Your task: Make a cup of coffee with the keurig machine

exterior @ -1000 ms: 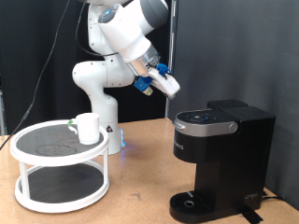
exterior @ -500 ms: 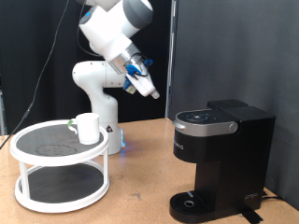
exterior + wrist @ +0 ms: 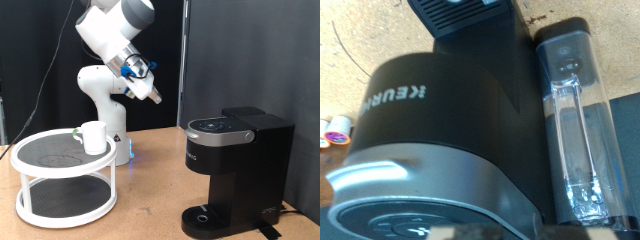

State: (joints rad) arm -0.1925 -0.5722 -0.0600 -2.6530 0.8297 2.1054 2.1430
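The white cup (image 3: 94,137) stands on the top shelf of a round white two-tier stand (image 3: 40,170) at the exterior view's left. The black keurig machine (image 3: 235,170) stands at the exterior view's right with its lid down and nothing on its drip base. My gripper (image 3: 155,97) hangs in the air between them, high above the table, left of the machine's top and touching nothing. The wrist view looks down on the keurig machine (image 3: 450,110) and shows no fingers clearly.
A clear water tank (image 3: 575,120) sits on the machine's side. Small pods (image 3: 334,131) lie on the wooden table (image 3: 150,200) beside the machine. The white robot base (image 3: 105,90) stands behind the stand, and a black curtain hangs behind.
The arm has swung towards the exterior view's left, carrying the gripper away from above the machine's top. The cup and the machine have not moved.
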